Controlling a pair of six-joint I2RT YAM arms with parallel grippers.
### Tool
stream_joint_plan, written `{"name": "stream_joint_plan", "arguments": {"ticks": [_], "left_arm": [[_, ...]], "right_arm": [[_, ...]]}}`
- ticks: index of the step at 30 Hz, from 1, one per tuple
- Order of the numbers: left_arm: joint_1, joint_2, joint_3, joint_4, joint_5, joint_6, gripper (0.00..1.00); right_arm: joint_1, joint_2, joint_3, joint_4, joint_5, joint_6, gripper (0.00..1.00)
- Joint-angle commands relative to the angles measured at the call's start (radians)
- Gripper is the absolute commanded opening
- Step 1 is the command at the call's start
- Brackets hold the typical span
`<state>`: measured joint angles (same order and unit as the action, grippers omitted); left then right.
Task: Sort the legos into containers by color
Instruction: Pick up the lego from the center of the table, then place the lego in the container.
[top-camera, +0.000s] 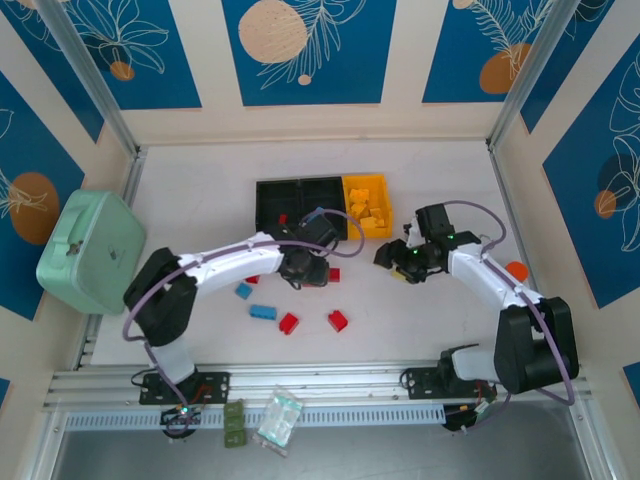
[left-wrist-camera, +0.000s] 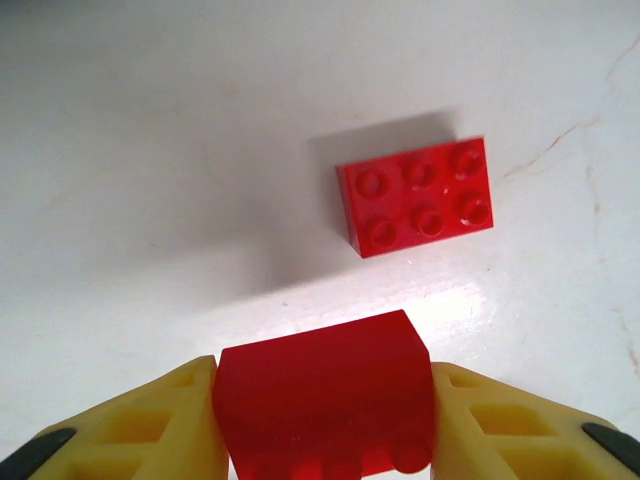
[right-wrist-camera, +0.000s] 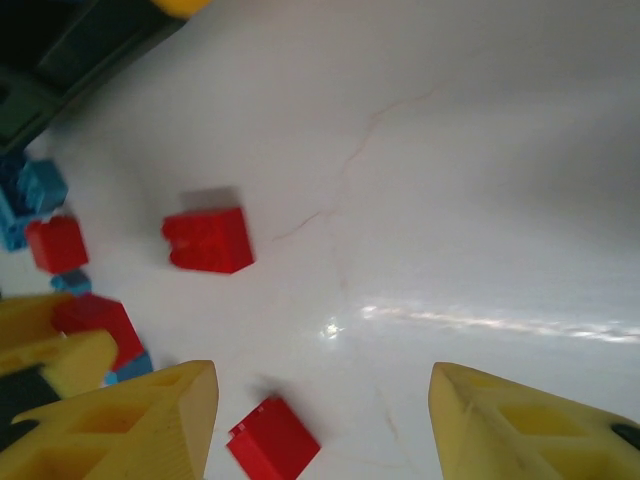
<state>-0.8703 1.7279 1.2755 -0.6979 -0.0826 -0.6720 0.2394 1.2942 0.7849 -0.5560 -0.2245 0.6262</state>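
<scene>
Left tool grips a red brick; right tool stands wide.
Beyond the held one, a second red brick lies studs-up on the bench; a blue brick lies nearby, short of the row of bins.

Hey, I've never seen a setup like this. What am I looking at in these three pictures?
These are two robot arms bolted to a white table, each ending in a two-finger gripper. The wide picture is from a camera above and behind them. The other two are from cameras on the wrists, looking past their own yellow fingers. On the table lie small red bricks and blue bricks, two black bins, a yellow bin with yellow bricks in it, and a mint case. The left gripper is shut on a red brick. The right gripper is open and holds nothing.
</scene>
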Motion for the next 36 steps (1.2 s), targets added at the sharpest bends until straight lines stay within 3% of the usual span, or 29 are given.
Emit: {"name": "stream_joint_plan", "arguments": {"ticks": [1, 8, 15, 27, 36], "left_arm": [[0.054, -0.055, -0.012, -0.031, -0.032, 0.047, 0.45], [0.210, -0.050, 0.079, -0.060, -0.022, 0.155, 0.45], [0.328, 0.089, 0.248, -0.080, -0.026, 0.253, 0.45], [0.383, 0.325, 0.492, -0.160, -0.074, 0.313, 0.47], [0.383, 0.305, 0.487, -0.160, -0.068, 0.296, 0.63]], "right_arm": [[0.064, -0.018, -0.012, 0.051, -0.051, 0.017, 0.59], [0.146, 0.017, 0.021, 0.083, -0.024, 0.056, 0.58], [0.179, 0.036, 0.031, 0.092, 0.001, 0.080, 0.58], [0.200, 0.021, 0.030, 0.080, 0.038, 0.096, 0.58], [0.204, 0.024, 0.035, 0.085, 0.040, 0.098, 0.58]]}}
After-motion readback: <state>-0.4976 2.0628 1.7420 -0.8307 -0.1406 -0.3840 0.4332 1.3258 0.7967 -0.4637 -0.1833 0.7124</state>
